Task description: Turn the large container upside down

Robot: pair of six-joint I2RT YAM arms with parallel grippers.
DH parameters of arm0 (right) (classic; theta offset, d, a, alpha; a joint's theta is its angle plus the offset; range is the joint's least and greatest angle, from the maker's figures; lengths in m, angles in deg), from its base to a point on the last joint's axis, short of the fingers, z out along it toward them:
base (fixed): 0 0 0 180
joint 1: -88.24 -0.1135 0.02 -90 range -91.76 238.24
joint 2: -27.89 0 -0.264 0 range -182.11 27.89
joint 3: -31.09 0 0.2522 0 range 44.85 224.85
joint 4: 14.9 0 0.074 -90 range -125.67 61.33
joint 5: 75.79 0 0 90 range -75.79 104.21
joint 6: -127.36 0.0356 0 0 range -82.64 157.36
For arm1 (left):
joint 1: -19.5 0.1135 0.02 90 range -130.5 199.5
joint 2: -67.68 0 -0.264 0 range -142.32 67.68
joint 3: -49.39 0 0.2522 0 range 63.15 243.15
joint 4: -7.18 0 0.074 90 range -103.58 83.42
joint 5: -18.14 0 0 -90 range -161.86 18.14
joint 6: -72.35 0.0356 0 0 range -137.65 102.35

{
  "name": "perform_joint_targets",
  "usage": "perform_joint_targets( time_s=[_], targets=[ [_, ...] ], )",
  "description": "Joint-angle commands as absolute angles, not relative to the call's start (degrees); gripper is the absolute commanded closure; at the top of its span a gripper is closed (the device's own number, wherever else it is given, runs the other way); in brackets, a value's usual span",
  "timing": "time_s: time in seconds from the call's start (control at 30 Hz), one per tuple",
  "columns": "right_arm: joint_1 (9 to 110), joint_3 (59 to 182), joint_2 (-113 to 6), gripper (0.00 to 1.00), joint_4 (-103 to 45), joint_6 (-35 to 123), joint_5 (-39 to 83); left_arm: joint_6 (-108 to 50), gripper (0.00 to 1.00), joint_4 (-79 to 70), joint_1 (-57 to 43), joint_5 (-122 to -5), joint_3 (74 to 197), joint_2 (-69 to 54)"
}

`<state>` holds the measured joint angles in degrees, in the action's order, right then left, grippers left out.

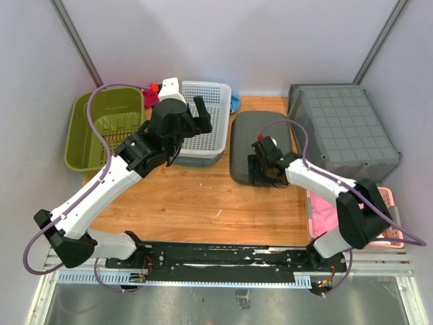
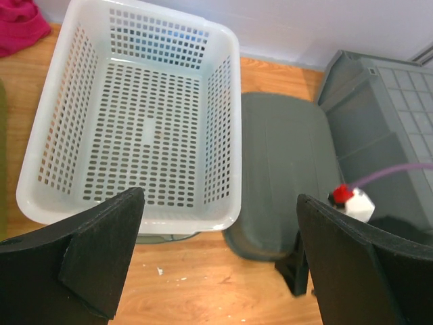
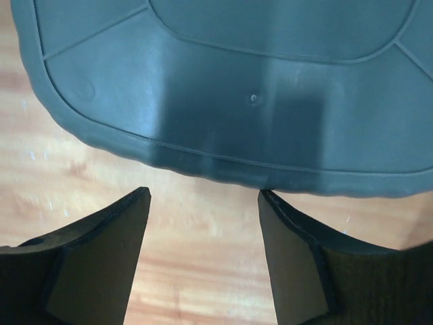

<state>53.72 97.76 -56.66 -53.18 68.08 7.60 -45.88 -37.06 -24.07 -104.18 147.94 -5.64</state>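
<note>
Left gripper (image 2: pixel 220 196): mine, fingers spread as wide as they go and holding nothing. It hangs above the near rim of the white mesh basket (image 2: pixel 139 115).
Right gripper (image 3: pixel 203 196): mine, fingers parted fairly wide with nothing between them. It sits low over the wooden table (image 3: pixel 203 271) at the near edge of the dark gray lid (image 3: pixel 250 88). I cannot tell whether a fingertip touches that edge.
Large gray container (image 1: pixel 342 132): in the far right corner, with its gridded face up and its walls flaring down toward the table. Neither of my grippers is touching it.
Dark gray lid: flat on the table between the white mesh basket and the large gray container, and just beside both.
White mesh basket: upright, open side up, nothing inside that I can see.
Green basket (image 1: pixel 105 128): far left, upright, open side up.
Magenta cloth (image 1: pixel 150 97): behind the baskets, at the back.
Pink basket (image 1: pixel 323 211): near right edge, partly under my right arm.
</note>
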Motion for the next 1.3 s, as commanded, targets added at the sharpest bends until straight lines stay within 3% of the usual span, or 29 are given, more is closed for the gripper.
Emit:
perform_joint_targets(
  time_s=[0.0, 0.33, 0.5, 0.87, 1.03, 1.27],
  targets=[
    [58.34, 104.76, -63.02, 0.33, -49.0, 65.29, 3.72, -44.22, 0.01, -37.47, -23.83, -105.12, 146.9, -3.61],
    [61.79, 117.73, -72.18, 0.34, -52.23, 63.5, 5.45, -42.06, 0.01, -37.84, -23.83, -102.59, 145.23, -5.52],
    [61.79, 112.84, -61.58, 0.33, -54.12, 61.85, 5.8, -39.11, 0.01, -39.05, -23.83, -102.94, 146.39, -10.07],
    [64.64, 97.49, -33.71, 0.26, -63.05, 59.92, -1.99, -38.3, 0.06, -41.69, -23.92, -101.43, 159.61, -32.85],
    [67.0, 95.34, -28.72, 0.25, -66.02, 59.63, -2.83, -36.37, 0.18, -39.38, -23.85, -103.65, 162.57, -39.84],
    [68.64, 94.61, -29.19, 0.25, -65.72, 59.55, -1.78, -34.77, 0.43, -38.87, -23.6, -104.93, 164.2, -45.75]
  ],
)
